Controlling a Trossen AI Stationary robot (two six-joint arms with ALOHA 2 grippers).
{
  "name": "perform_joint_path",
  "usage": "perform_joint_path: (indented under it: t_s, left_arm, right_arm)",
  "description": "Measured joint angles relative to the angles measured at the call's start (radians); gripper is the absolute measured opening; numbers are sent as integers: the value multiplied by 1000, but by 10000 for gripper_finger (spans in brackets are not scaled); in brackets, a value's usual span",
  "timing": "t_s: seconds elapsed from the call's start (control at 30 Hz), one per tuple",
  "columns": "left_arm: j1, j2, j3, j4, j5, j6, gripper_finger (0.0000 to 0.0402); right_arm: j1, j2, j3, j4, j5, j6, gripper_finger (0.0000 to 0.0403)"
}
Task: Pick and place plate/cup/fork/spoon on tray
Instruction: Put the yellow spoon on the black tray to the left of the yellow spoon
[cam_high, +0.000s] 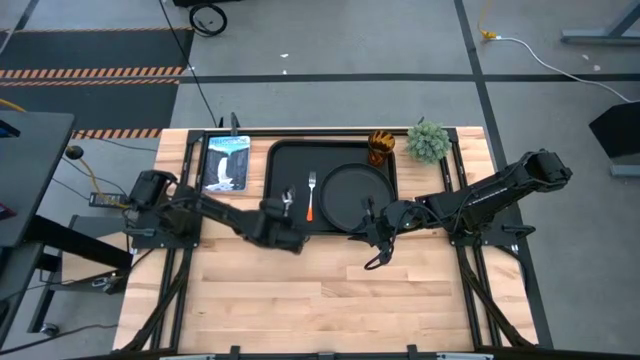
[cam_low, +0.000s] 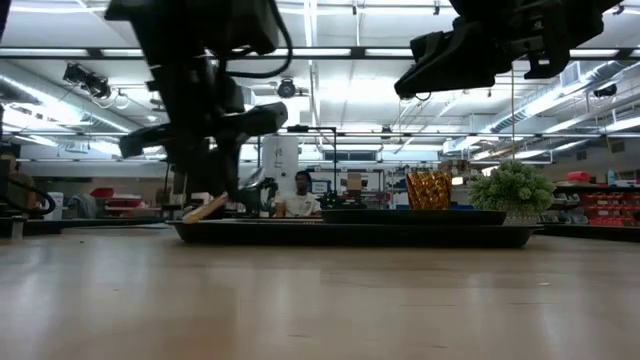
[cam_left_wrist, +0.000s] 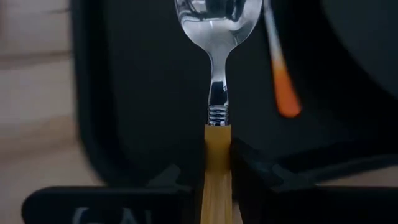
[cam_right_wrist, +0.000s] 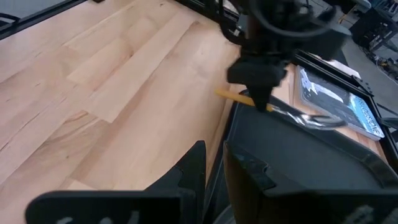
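Fingers (cam_left_wrist: 249, 165) of the left gripper (cam_left_wrist: 214, 186) are closed on the yellow-orange handle of the spoon (cam_left_wrist: 217, 37). We see the silver bowl pointing forward over the black tray (cam_high: 290, 160), at its left half. From above, the left gripper (cam_high: 275, 222) sits at the tray's front-left edge, with the spoon (cam_high: 288, 202) just left of the fork (cam_high: 311, 196). The low view shows the spoon handle (cam_low: 205, 208) tilted, its end raised above the worktop (cam_high: 330, 290) beside the tray rim (cam_low: 350, 235).

We note the fork lying on the tray floor, tines toward the back, its orange handle toward the front. It lies between the spoon and the plate (cam_high: 355, 195). The plate occupies the right half of the tray. The cup (cam_high: 381, 146) stands at the tray's back-right corner, next to a small green plant (cam_high: 428, 141) on the worktop.

We find the right gripper (cam_high: 375, 240) over the tray's front-right edge, near the plate. Its fingers (cam_right_wrist: 193, 171) stand close together with only a narrow gap, and they hold nothing.

A printed card (cam_high: 227, 162) lies on the worktop left of the tray. A person (cam_low: 300, 195) shows in the room behind.
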Motion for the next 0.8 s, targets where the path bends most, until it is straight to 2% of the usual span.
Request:
perform_joint_path:
  t_s: [0.4,0.8]
  left_arm:
    - [161,-11,0,231,12,288,74]
    - [267,-10,-1,242,47,357,75]
  right_arm:
    - [0,0,0,-4,0,0,64]
    - [0,0,0,-5,0,0,64]
